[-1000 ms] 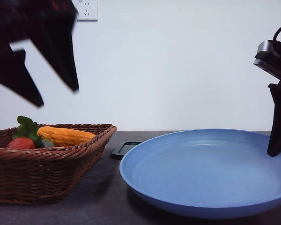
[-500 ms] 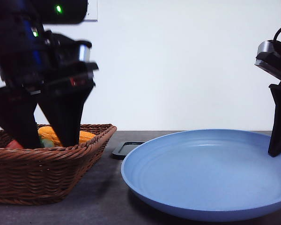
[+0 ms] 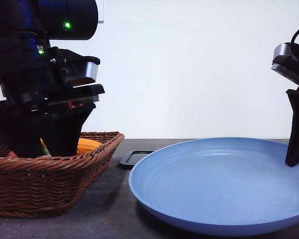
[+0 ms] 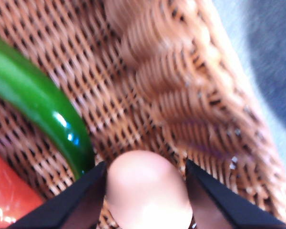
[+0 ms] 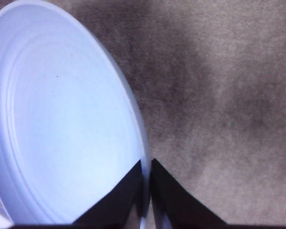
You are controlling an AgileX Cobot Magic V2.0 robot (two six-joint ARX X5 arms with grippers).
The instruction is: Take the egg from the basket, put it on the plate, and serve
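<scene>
Pinkish-tan egg (image 4: 148,188), brown woven wicker basket (image 3: 50,181), glossy green vegetable (image 4: 40,107), red vegetable (image 4: 9,191), light-blue plate (image 3: 219,184), mottled grey-brown table (image 5: 219,95), black gripper fingers (image 4: 81,200).

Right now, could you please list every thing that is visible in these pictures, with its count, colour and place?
brown woven wicker basket: one, brown, left on the table.
small pinkish-tan egg: one, pinkish-tan, in the basket between the left gripper's fingers.
glossy green curved vegetable: one, green, in the basket beside the egg.
red vegetable: one, red, in the basket.
orange vegetable: one, orange, in the basket.
large round light-blue plate: one, light blue, right of the basket.
flat black tray: one, black, behind the plate.
dark grey table: one.
left gripper: black, around the egg.
right gripper: black, closed on the plate's rim.
</scene>
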